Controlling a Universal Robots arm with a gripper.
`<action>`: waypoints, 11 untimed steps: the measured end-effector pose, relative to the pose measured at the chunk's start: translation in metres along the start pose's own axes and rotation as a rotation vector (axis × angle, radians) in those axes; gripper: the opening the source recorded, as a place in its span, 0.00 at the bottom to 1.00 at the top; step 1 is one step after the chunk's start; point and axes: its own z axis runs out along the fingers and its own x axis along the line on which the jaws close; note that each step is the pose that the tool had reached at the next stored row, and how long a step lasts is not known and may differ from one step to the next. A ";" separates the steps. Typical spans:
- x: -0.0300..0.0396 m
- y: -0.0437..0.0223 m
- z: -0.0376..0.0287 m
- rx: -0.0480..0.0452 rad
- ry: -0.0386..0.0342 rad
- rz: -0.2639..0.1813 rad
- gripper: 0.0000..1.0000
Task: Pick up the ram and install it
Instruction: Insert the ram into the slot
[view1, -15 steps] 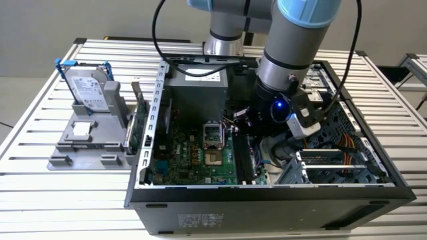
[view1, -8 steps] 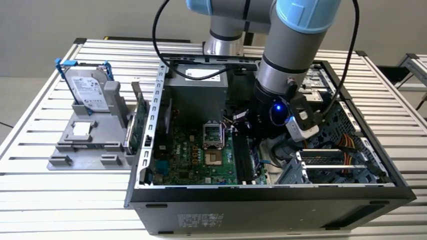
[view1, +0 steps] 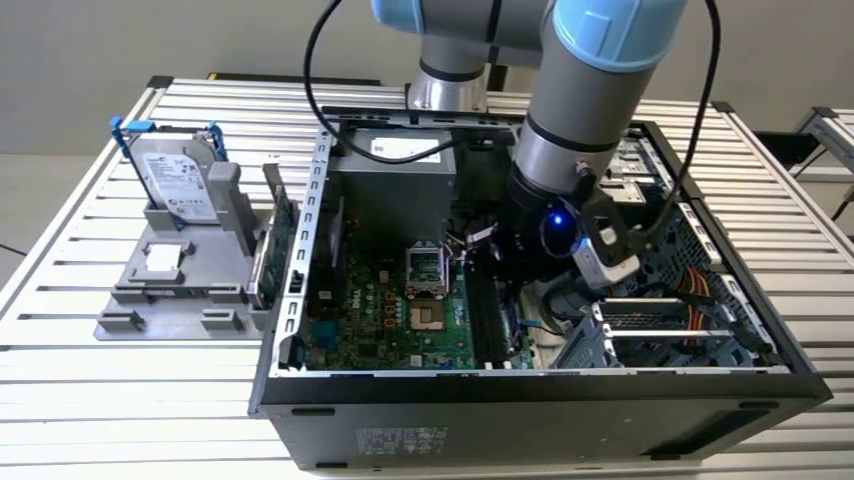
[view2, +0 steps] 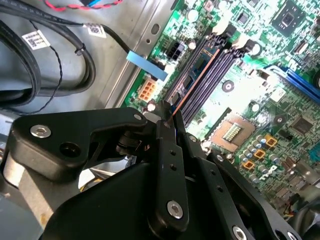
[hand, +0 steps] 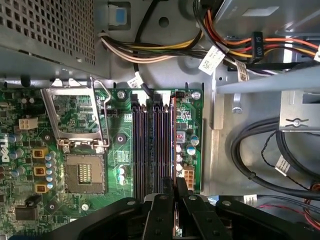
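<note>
The ram (view2: 196, 80) stands on edge in the memory slots (hand: 154, 145) of the motherboard (hand: 75, 150), a thin stick running straight out ahead of the fingers (view2: 167, 125), its near end caught between them. In the second wrist view its upper edge shows as an orange-lit line leading from the fingertips toward the white slot latches (view2: 243, 41). The fingers are clenched on the ram's near end; in the first wrist view the ram (hand: 173, 145) sits in the slot nearest the board's edge, directly ahead of the closed fingers.

Judging from this, the stick is in its slot or very nearly so, and seating is the step in hand. Doing it well would call for pressing straight down along the slot, keeping the stick upright, not leaning toward the neighbouring slots, and with even pressure so both ends go down together.

To one side of the fingers lies the open processor socket (hand: 82, 172); to the other, black cables (hand: 260, 150) on the case floor. In the exterior view the arm (view1: 587, 130) reaches into the open computer case (view1: 534, 400), which rests on the slatted tabletop (view1: 80, 400).
</note>
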 end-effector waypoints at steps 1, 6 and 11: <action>0.0000 -0.0011 0.0002 -0.0011 -0.0001 -0.002 0.00; 0.0000 -0.0027 0.0006 -0.0019 -0.0011 -0.017 0.00; 0.0005 -0.0033 0.0013 -0.0013 -0.0018 -0.029 0.00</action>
